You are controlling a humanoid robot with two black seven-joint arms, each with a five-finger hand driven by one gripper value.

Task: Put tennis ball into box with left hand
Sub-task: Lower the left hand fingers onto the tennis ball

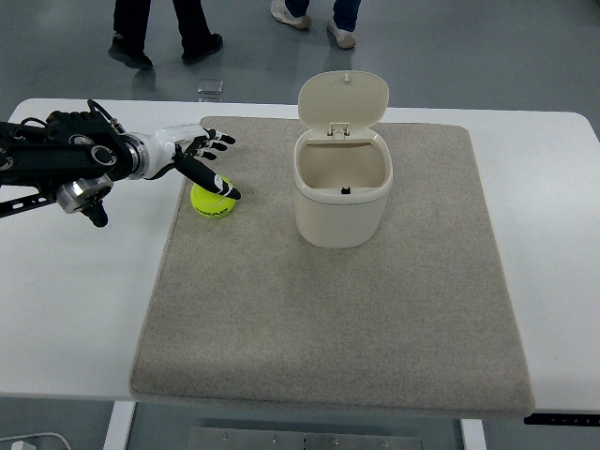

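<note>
The left hand point(199, 155), white-palmed with black fingers on a black jointed arm, reaches in from the left edge and hovers right over the yellow-green tennis ball point(211, 202), which sits on the grey felt mat point(328, 309) close to its left border. The fingers are spread and relaxed, gripping nothing; the thumb lies across the top of the ball and looks to be touching it, while the other fingers point away above it. To the right of the ball, near but apart, stands the cream plastic box point(341, 192), its hinged lid point(343, 98) tipped up and open. The mat covers the white table point(75, 300). Beyond the far edge, two people's legs and shoes point(307, 17) show on the floor
</note>
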